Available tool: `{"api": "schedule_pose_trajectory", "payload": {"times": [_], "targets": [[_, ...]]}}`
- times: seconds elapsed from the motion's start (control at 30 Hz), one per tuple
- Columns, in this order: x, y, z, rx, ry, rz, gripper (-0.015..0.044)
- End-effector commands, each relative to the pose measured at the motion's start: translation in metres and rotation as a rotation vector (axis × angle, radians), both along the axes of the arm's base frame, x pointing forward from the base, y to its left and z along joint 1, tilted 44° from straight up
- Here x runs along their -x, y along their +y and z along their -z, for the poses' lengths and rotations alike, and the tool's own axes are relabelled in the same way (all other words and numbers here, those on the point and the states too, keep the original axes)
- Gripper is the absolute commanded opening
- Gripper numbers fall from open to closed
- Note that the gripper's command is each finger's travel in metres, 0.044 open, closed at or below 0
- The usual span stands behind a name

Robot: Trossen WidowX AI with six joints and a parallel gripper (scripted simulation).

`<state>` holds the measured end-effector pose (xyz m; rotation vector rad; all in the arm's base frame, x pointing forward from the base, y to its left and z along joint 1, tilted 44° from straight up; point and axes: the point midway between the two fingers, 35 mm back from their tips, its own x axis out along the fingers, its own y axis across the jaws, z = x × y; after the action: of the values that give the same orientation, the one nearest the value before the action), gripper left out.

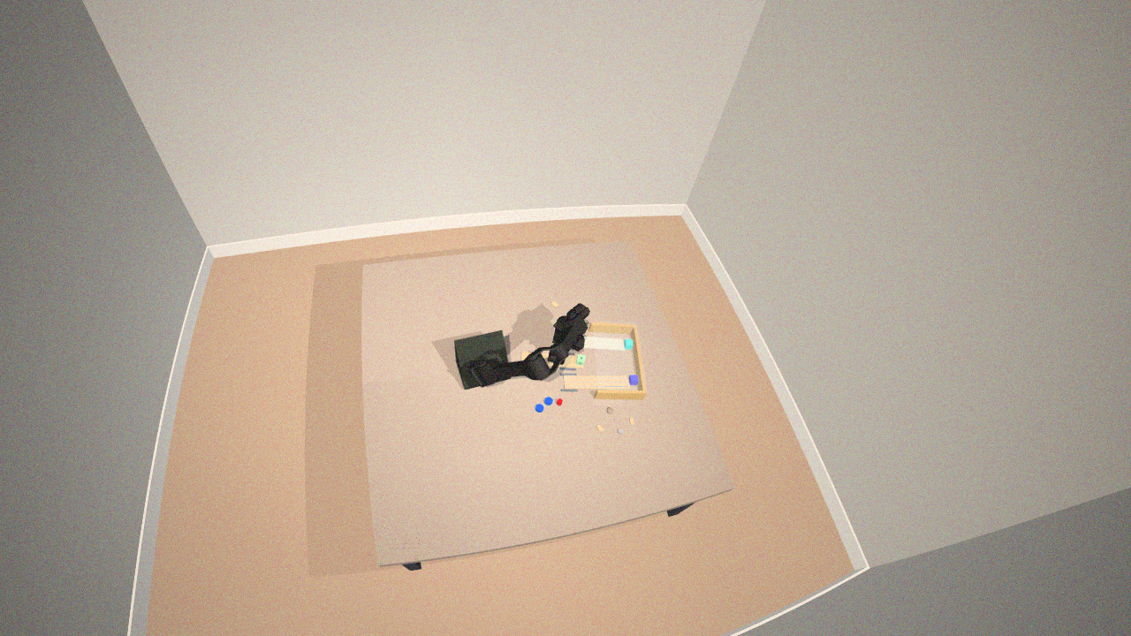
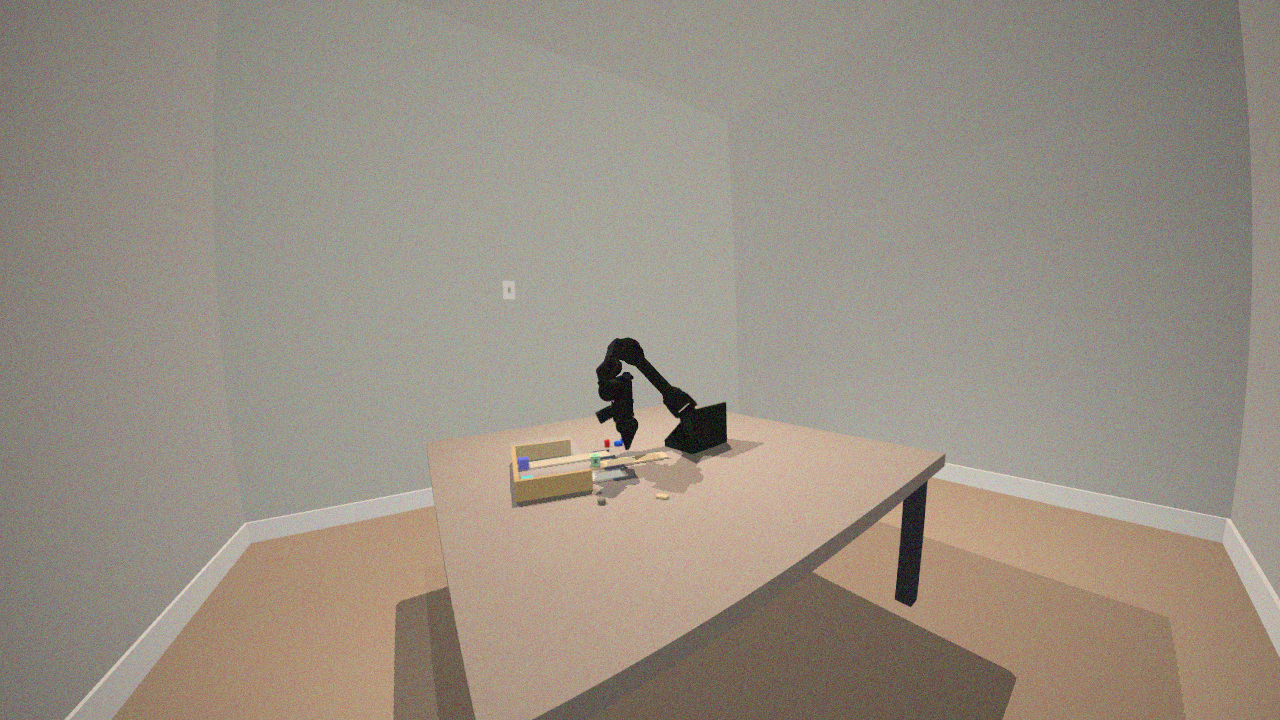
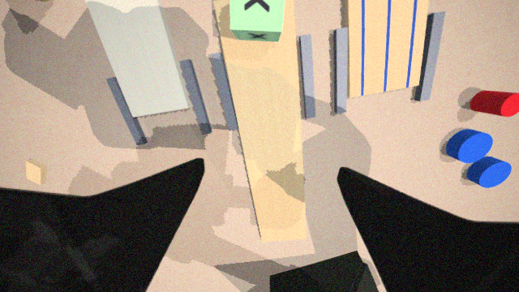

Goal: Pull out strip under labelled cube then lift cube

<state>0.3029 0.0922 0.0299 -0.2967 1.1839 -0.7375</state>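
The labelled cube [image 1: 580, 359] [image 2: 595, 460] [image 3: 259, 16] is light green with a dark mark and rests on the far part of the plain tan strip [image 2: 646, 459] [image 3: 269, 122]. This strip reaches out between two grey guide rails toward the arm's base. A white strip [image 1: 605, 343] [image 3: 139, 61] lies on one side of it, and a tan strip with blue lines [image 1: 593, 382] [image 3: 375, 49] on the other. My gripper [image 3: 271, 169] [image 2: 629, 446] is open and empty, above the plain strip on the base side of the cube. The fingertips are hidden in the top view.
A wooden frame [image 1: 641, 359] [image 2: 552, 486] stands around the strips' far ends. A cyan cube [image 1: 628, 344] and a blue-violet cube [image 1: 633, 379] [image 2: 523, 463] sit inside. A red cylinder [image 3: 492, 103] and two blue discs [image 3: 470, 145] [image 3: 490, 172] lie beside the lined strip. Small pieces lie around.
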Motion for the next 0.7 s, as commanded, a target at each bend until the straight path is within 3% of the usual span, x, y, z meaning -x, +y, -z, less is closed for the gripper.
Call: {"api": "schedule_pose_trajectory", "payload": {"times": [0.0, 0.67], "targets": [[-0.015, 0.001, -0.006, 0.004, -0.004, -0.002, 0.0440], [-0.071, 0.004, -0.030, 0.004, -0.007, -0.002, 0.0440]]}}
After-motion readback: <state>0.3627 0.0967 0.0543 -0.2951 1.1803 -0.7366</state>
